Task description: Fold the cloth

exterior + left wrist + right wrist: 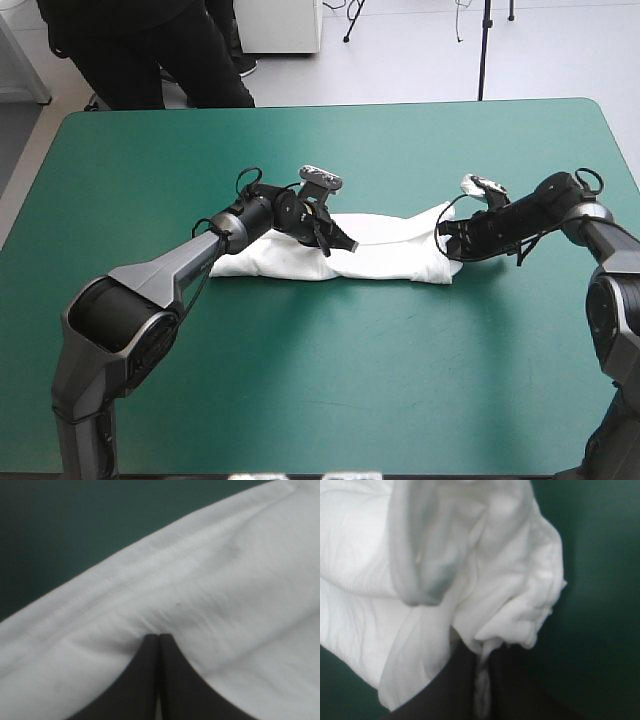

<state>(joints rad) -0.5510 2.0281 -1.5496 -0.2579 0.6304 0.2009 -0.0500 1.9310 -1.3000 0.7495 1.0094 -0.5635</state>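
**Status.** T-shirt (385,255) lay as a long, narrow folded band on the teal-green tabletop (300,380), spanning betw. the two hands.
- L hand (338,240): in the left wrist view the black fingers (145,680) were closed to a hairline slit. Cloth puckered right at the tips and a stitched hem ran just ahead of them. Judged resting on the T-shirt, not holding it.
- R hand (447,240): fingers all but closed, w/ white cloth bunched betw. and ahead of them, gripping the band's end. That end was crumpled, not flat.

**Risks.**
1. R hand held a bunched wad. On a lift, layers under the hand could drop out unevenly and open the fold.
2. L hand only rested on the cloth, at the tips. A pull along the band could slip it off.
3. Lift by the R hand alone would twist the band or drag it over the tabletop.
4. Hands brought together risked finger contact.

**Containers.** None in view; n/a.
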